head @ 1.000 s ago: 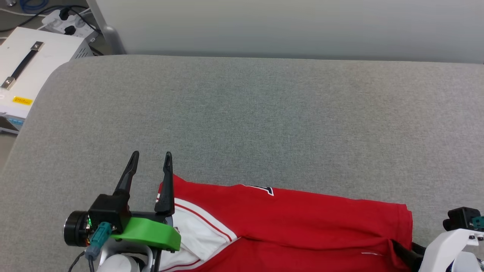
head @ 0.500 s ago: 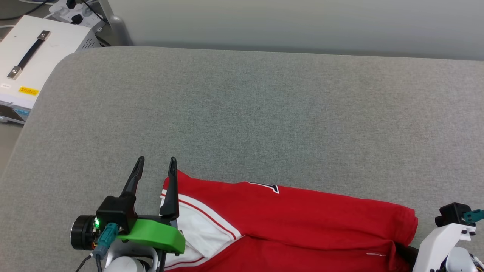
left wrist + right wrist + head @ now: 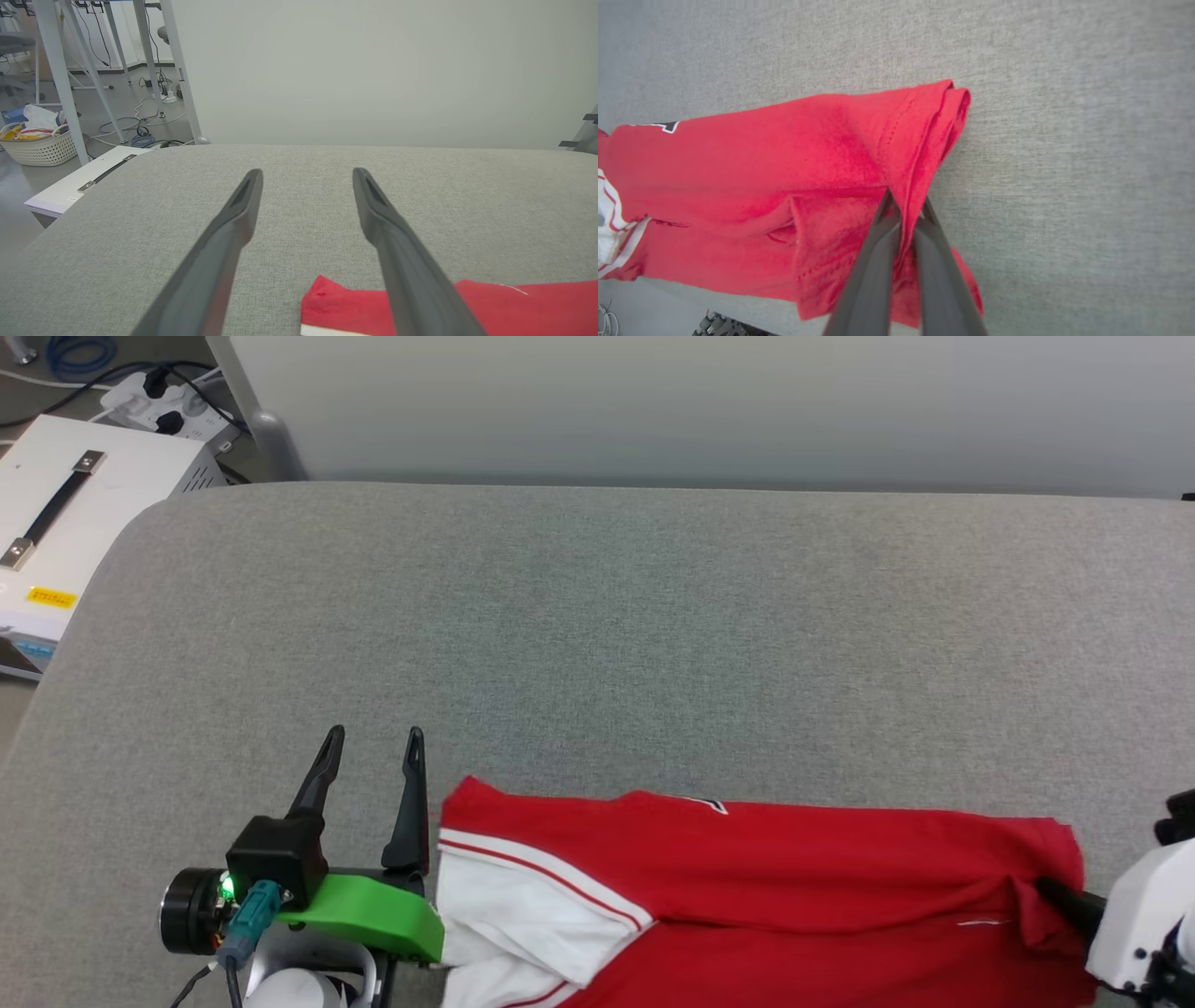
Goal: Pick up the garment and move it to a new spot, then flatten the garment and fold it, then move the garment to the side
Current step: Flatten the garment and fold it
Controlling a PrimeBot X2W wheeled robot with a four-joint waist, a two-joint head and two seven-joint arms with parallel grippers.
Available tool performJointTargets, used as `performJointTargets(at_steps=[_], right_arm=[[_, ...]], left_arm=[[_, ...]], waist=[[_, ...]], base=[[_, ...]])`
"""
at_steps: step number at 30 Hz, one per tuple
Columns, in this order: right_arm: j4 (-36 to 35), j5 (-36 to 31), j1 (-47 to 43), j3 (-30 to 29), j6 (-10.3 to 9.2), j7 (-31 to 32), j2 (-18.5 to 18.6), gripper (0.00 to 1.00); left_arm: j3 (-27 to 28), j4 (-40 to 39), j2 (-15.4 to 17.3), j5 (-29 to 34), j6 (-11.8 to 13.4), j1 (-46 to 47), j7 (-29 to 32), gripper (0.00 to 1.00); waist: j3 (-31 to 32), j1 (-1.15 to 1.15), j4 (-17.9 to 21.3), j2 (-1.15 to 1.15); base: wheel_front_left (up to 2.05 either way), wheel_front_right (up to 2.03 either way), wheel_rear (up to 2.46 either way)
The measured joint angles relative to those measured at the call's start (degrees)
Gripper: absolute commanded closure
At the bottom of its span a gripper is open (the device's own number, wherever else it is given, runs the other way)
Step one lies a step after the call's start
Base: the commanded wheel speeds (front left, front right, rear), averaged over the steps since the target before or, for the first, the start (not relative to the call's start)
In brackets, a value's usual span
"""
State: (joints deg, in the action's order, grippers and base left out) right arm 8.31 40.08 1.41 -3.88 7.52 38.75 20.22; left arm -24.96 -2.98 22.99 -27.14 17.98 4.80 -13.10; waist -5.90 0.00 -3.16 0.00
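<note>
Right pincer (image 3: 904,207) pinches the garment's (image 3: 794,877) bunched hem (image 3: 924,140), likely to drag it; garment lies along the worktop's (image 3: 597,635) near edge. Left pincer (image 3: 374,733) hovers spread beside the sleeve (image 3: 523,905), ready.

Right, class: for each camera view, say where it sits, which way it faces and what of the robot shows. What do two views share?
Head view: on the head, facing down at the worktop; shows left gripper, fingers apart, beside the garment.
Left wrist view: on the left wrist, facing along its spread fingers towards a pale wall.
Right wrist view: on the right wrist, facing down; the right gripper pinches the garment.
Shared: all show the garment.
</note>
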Motion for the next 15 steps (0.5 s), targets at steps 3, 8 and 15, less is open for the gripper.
performJointTargets(at_steps=[3,8,15], right_arm=[[1.5,-0.5,0.2,-3.6,-0.01,1.3,1.3,1.00],[2.3,-1.0,0.2,-9.8,-0.01,2.6,2.3,1.00],[-0.3,2.0,0.2,-13.8,-0.01,6.1,0.5,1.00]], left_arm=[[0.0,-0.1,0.1,-0.1,0.0,0.0,0.1,0.00],[-0.1,-0.3,0.2,-0.1,0.3,0.0,0.1,0.00],[-0.4,-0.1,0.1,-0.1,0.4,0.0,0.1,0.00]], waist=[[0.2,0.00,0.5,0.00],[0.4,0.00,1.1,0.00],[1.1,0.00,1.8,0.00]], base=[[0.00,0.00,0.00],[0.00,0.00,0.00],[0.00,0.00,0.00]])
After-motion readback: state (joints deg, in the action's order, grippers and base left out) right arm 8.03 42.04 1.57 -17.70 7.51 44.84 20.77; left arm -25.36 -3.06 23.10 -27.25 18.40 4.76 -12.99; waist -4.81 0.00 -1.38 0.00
